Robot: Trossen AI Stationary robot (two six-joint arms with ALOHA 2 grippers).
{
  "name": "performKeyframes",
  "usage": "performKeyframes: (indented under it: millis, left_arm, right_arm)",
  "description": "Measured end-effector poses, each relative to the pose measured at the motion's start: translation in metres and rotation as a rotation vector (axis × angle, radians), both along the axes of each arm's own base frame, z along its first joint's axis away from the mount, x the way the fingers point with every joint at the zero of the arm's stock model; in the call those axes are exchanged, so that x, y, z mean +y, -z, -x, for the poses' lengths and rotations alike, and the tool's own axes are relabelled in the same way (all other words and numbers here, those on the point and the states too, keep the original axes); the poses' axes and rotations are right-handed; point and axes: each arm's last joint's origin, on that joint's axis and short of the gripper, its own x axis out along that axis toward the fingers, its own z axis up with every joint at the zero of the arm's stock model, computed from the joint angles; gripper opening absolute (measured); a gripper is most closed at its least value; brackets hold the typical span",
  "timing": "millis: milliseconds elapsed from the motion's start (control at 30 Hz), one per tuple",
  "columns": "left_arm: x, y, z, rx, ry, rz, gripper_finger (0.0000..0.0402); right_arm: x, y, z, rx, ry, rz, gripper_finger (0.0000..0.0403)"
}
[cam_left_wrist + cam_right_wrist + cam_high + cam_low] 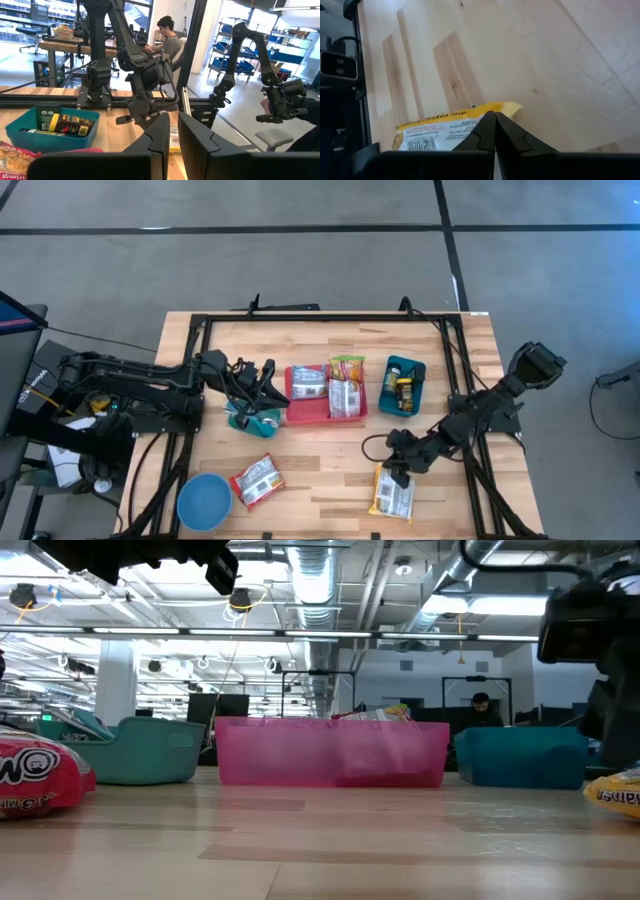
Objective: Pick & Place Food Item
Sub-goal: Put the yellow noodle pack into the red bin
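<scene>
The wooden table (330, 455) carries three plastic bins, one pink rectangular (308, 412), one teal rectangular (390, 370) and one teal beside the left arm (250, 422), one round blue bowl (204, 502), and five printed food packets: three in the pink bin (345, 395), a red one (256, 481), a yellow one (392, 494).

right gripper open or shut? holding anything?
Shut. The right gripper has its fingers pressed together above the edge of the yellow packet, which lies flat on the table; nothing is held.
</scene>
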Motion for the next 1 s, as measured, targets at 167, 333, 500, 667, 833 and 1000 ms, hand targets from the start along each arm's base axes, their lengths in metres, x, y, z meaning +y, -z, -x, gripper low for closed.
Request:
performKeyframes:
  millis: [167,333,500,667,833,1000]
  left_arm:
    - [0.000,0.000,0.000,0.000,0.001,0.000,0.0032]
    - [0.000,0.000,0.000,0.000,0.001,0.000,0.0032]
    - [0.000,0.000,0.000,0.000,0.001,0.000,0.0032]
    - [0.000,0.000,0.000,0.000,0.001,0.000,0.0032]
    - [0.000,0.000,0.000,0.000,0.001,0.000,0.0032]
    - [0.000,0.000,0.000,0.000,0.001,0.000,0.0032]
  right_arm:
    - [-0.011,0.000,-0.007,0.033,0.023,-0.048,0.0000]
    - [-0.017,0.001,-0.011,0.067,0.007,-0.098,0.0000]
    - [-0.025,0.003,-0.012,0.140,-0.004,-0.143,0.0016]
    - [-0.035,0.006,-0.013,0.193,0.029,-0.135,0.0073]
    - [-0.038,0.006,-0.015,0.189,-0.008,-0.142,0.0118]
    - [-0.039,0.006,-0.015,0.197,-0.023,-0.158,0.0140]
